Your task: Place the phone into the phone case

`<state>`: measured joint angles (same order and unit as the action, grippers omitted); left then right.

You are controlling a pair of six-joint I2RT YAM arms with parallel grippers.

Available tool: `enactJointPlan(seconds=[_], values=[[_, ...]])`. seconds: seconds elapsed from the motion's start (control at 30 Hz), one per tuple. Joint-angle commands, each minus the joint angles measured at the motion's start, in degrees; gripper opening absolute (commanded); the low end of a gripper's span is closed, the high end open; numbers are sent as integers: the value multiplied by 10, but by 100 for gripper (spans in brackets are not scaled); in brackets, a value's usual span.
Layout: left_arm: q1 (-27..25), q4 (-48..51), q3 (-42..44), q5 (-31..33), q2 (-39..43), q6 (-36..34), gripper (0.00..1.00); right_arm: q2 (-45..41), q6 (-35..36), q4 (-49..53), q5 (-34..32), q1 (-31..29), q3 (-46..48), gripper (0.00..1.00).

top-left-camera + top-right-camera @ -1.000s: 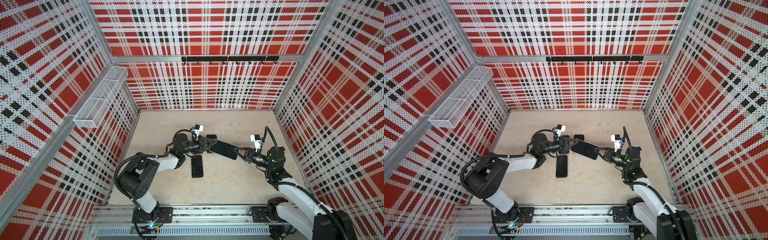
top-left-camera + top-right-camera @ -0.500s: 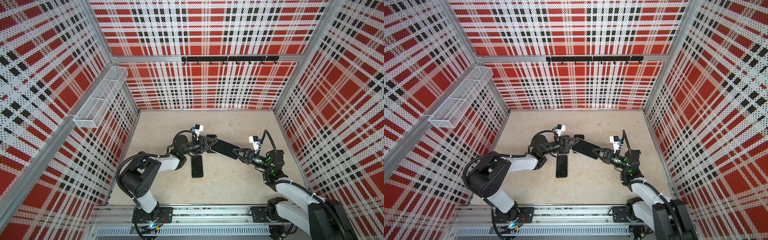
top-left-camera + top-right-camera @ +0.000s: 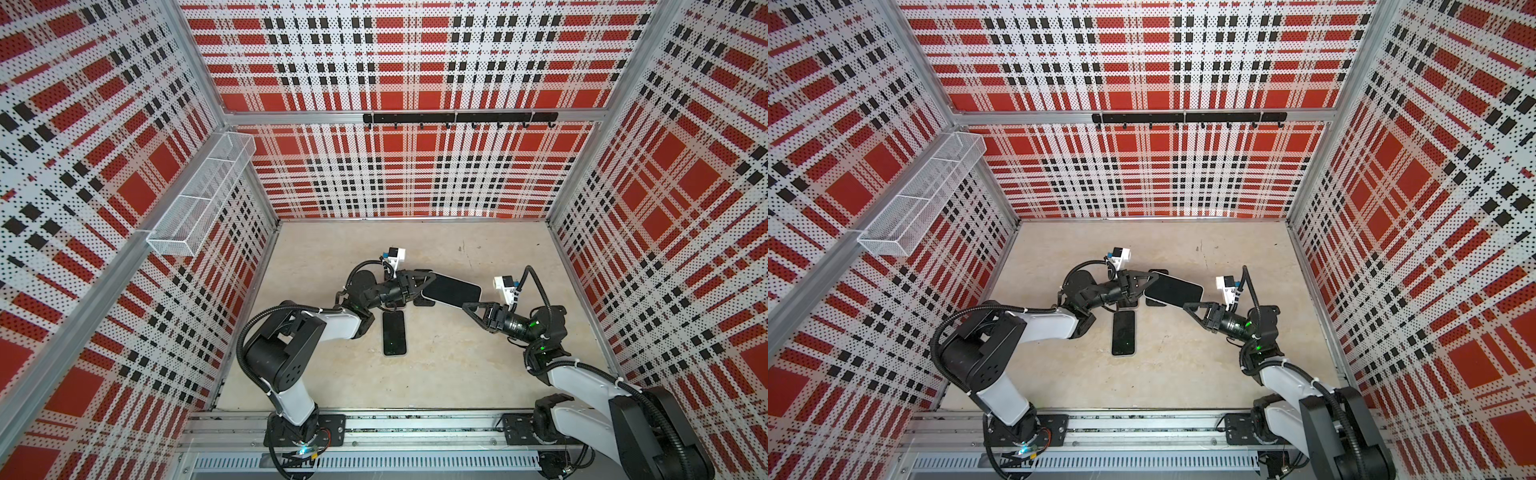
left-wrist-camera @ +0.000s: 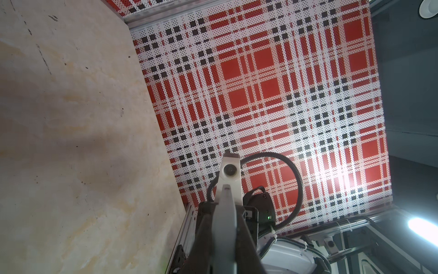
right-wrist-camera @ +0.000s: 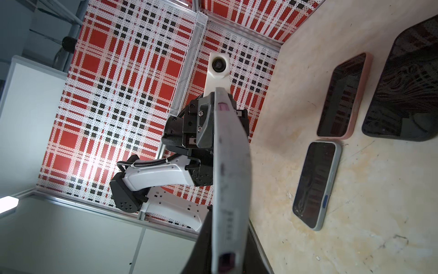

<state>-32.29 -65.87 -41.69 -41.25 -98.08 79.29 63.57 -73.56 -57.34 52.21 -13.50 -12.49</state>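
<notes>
Both hands are clamped on one dark-faced phone (image 3: pixel 451 286), raised off the counter (image 3: pixel 457 374) and spanning the gap between them. The left hand (image 3: pixel 422 283) pinches one end and the right hand (image 3: pixel 468 306) pinches the opposite end. The pale edge around it looks like the case (image 5: pixel 230 178), so the fitting seems under way or nearly done. I cannot tell whether every corner is seated, so pressing it home and setting it down are probably left. Under the hands lie a blue-rimmed phone (image 5: pixel 315 185), a pink-rimmed phone (image 5: pixel 343 95) and a dark slab (image 5: pixel 407 83), each rim already filled by a screen. Nothing shows in the wire basket (image 3: pixel 199 199) on the wall beyond the left hand.
</notes>
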Motion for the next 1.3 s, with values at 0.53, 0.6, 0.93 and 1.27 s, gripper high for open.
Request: enactJointPlan(seconds=[0.53,0.6,0.93,1.27], values=[[9,222,-77,-162,94,-124,0,-116,405,546,44,25,-165,55],[10,266,-90,-181,104,-149,0,-116,438,578,63,25,-182,55],[7,297,-122,-232,92,-156,0,-93,380,480,121,-23,-181,36],[18,299,-121,-205,97,-158,28,-75,303,411,115,-29,-163,1]])
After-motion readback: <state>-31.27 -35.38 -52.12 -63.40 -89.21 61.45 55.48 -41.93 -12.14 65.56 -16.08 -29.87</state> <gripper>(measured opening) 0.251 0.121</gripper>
